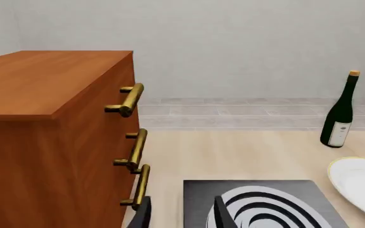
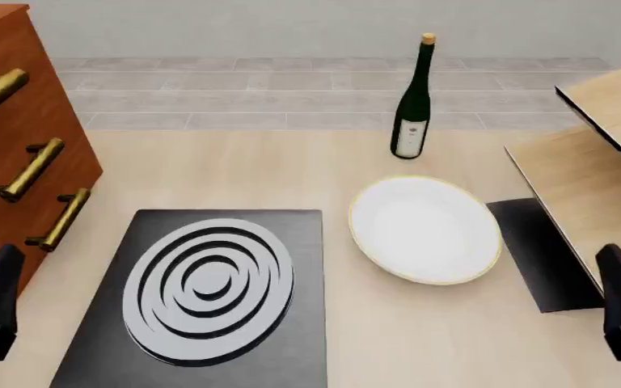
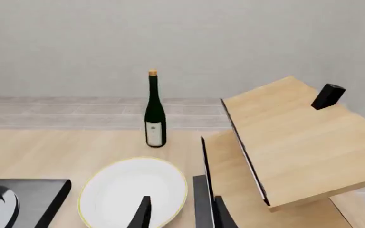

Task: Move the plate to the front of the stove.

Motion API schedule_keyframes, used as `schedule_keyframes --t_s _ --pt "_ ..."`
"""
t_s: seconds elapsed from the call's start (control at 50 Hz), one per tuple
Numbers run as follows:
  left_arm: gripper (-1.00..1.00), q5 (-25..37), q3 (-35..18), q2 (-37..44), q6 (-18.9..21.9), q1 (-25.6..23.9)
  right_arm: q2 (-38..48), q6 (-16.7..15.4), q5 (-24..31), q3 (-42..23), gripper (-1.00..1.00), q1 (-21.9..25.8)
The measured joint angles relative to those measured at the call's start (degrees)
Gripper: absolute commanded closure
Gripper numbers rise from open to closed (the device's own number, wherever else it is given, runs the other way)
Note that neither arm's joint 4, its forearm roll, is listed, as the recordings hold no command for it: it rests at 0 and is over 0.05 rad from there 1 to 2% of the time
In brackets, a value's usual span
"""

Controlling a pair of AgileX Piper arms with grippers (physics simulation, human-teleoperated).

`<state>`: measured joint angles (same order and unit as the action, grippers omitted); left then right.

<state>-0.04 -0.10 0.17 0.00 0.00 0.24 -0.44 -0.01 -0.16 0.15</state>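
The pale wood table (image 2: 397, 339) runs back to a grey tiled floor and plain wall. My landmark, the stove (image 2: 208, 295), lies flat on it. The white plate (image 2: 424, 229) rests just beside the stove's right edge, untouched. My left gripper (image 1: 181, 214) and right gripper (image 3: 181, 213) hang parted, holding nothing.
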Motion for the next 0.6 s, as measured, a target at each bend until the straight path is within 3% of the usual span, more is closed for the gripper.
schedule_keyframes --t_s 0.3,0.46,0.6 --pt "-1.0 -0.05 -0.12 0.22 0.0 0.0 1.23 -1.13 3.3 -4.98 -1.0 0.53" --pt "-1.0 -0.06 -0.13 0.25 0.0 0.0 6.46 -1.97 4.05 -9.53 -1.0 1.34" --pt "-1.0 -0.06 -0.14 0.26 0.0 0.0 14.05 -6.0 2.65 -11.99 -1.0 3.2"
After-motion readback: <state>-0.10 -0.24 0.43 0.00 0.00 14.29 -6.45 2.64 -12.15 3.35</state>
